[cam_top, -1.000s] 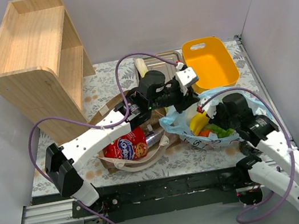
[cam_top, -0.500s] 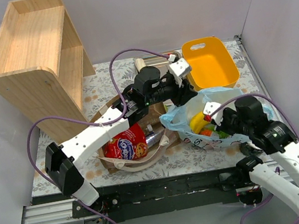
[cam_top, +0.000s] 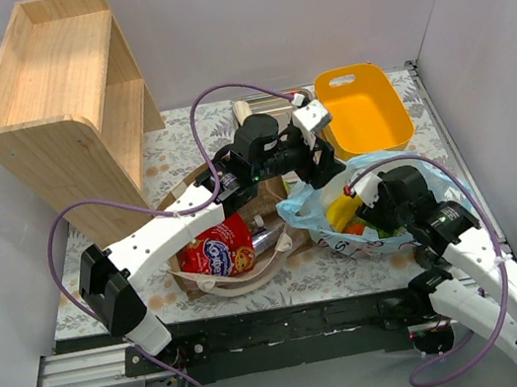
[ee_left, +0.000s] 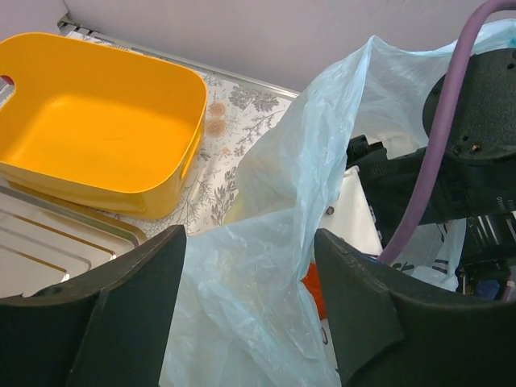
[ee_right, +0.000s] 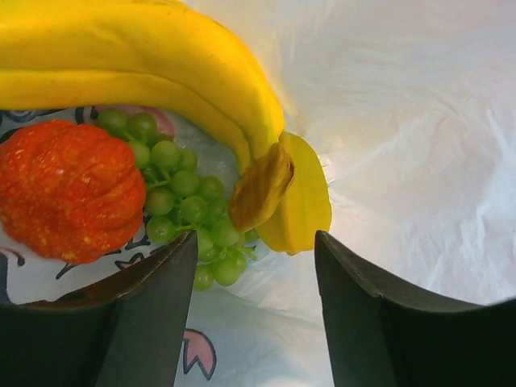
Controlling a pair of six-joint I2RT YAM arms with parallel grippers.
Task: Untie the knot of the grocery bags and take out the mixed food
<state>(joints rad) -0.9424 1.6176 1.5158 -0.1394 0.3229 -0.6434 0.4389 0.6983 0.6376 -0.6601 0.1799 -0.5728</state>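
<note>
The light-blue plastic bag point(cam_top: 300, 212) lies open just on the near side of the yellow tub point(ee_left: 97, 137), holding bananas point(ee_right: 137, 56), green grapes point(ee_right: 181, 201) and a small orange pumpkin point(ee_right: 68, 189), with the right gripper point(ee_right: 256, 242) spread wide directly above them and the left gripper point(ee_left: 250, 234), equally wide, framing the bag's raised film.

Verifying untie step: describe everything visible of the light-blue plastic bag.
Thin, crinkly, translucent light-blue plastic bag, pink and dark prints. Sits on the table beside the yellow tub, mouth open; bananas, green grapes and an orange pumpkin lie inside. A flap stands between the open fingers of the left gripper; the right gripper hovers inside the mouth.
</note>
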